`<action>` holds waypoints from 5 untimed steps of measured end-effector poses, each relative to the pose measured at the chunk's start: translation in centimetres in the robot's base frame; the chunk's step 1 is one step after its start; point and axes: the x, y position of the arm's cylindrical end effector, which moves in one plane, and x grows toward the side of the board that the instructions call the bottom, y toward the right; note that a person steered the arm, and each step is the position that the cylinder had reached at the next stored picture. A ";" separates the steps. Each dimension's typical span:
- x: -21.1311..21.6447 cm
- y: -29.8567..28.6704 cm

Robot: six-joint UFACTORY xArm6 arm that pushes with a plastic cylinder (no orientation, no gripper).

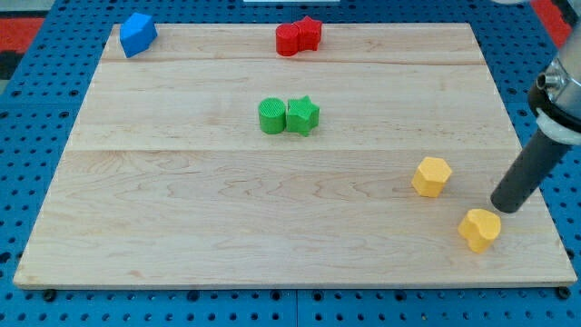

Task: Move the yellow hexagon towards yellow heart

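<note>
The yellow hexagon [432, 176] lies on the wooden board at the view's right. The yellow heart [479, 229] lies below and to the right of it, a short gap apart. My tip [505, 207] is the lower end of a dark rod coming in from the view's right. It stands just above and right of the yellow heart, close to it, and to the right of the hexagon, apart from it.
A green cylinder [271, 116] and a green star [303, 115] touch near the board's middle. A red cylinder [289, 40] and a red star [310, 34] touch at the top edge. A blue block [138, 34] lies at the top left corner. The board's right edge [536, 182] is near my tip.
</note>
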 end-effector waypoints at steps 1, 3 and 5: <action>-0.3 -3.1; 0.1 -9.7; -2.8 -13.3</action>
